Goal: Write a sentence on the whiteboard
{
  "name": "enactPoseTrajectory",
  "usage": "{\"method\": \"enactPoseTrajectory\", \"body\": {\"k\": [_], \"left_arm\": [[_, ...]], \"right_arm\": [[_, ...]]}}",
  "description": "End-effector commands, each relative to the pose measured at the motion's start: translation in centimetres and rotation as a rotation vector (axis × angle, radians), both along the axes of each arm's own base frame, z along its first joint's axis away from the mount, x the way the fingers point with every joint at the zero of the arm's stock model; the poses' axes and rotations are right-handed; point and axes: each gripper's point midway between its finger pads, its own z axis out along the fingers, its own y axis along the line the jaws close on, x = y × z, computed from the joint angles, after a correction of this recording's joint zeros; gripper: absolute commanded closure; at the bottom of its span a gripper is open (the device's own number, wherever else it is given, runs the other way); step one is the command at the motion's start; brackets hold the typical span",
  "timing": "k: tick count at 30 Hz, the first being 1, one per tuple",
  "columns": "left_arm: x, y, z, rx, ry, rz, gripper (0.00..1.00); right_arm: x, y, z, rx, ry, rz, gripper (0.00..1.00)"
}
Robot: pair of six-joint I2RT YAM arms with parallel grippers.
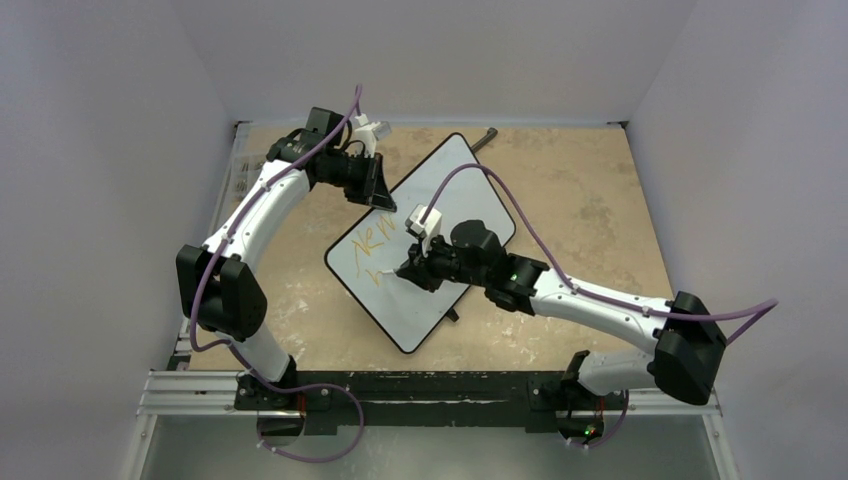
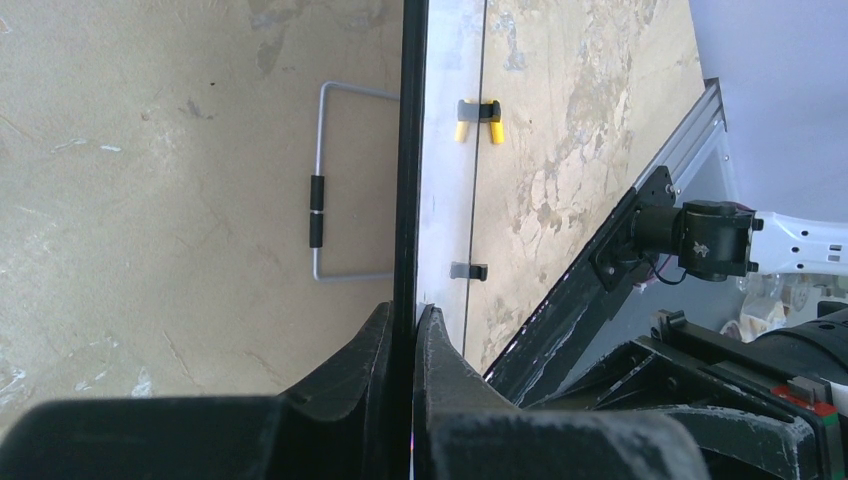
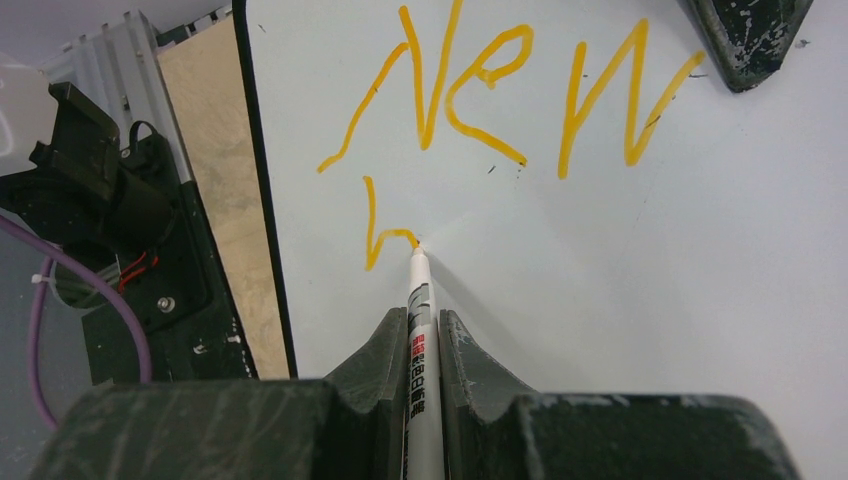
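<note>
The right gripper (image 3: 415, 325) pinches a white pen (image 3: 418, 285), tip touching the whiteboard (image 3: 620, 260) just under "New", so the sentence (image 3: 500, 90) looks barely begun. The left gripper (image 2: 411, 325) clamps the board's black rim, likely to steady it; the board is propped up at a slant above the table (image 1: 580, 190), right arm (image 1: 600, 300) stretched low across it, left arm (image 1: 255, 215) arched to its far edge

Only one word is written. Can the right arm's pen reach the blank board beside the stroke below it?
Probably yes: the white marker pen in the right fingers touches the black-rimmed white whiteboard there, bare surface alongside; the left fingers clamp only an edge.
</note>
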Motion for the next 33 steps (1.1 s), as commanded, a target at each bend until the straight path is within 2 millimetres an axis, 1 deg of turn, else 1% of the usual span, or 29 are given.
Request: {"method": "enactPoseTrajectory", "body": {"k": [1,5,10,15,26,33], "left_arm": [[0.8,2.3,-1.0,0.132,-0.041,0.082,1.0],[0.8,2.3,-1.1,0.134,-0.039,0.083,1.0],[0.8,2.3,-1.0,0.134,-0.04,0.083,1.0],[0.8,2.3,-1.1,0.134,-0.039,0.083,1.0],[0.8,2.3,-1.0,0.134,-0.042,0.082,1.0],[0.8,2.4,-1.0,0.135,-0.042,0.083,1.0]], "right_arm": [[0.3,-1.7,-2.2,-0.071,0.011,-0.046,1.0],[-0.3,-1.9,-3.0,-0.079,0.03,-0.023,1.0],[-1.7,-1.3,-3.5,-0.07,0.06,0.057,1.0],[-2.0,-0.7,-3.2,-0.056,0.065,0.088,1.0],[-0.8,1.1,-1.2,-0.031,0.028,0.089,1.0],[0.7,1.2,0.1,-0.03,-0.011,0.032,1.0]]}}
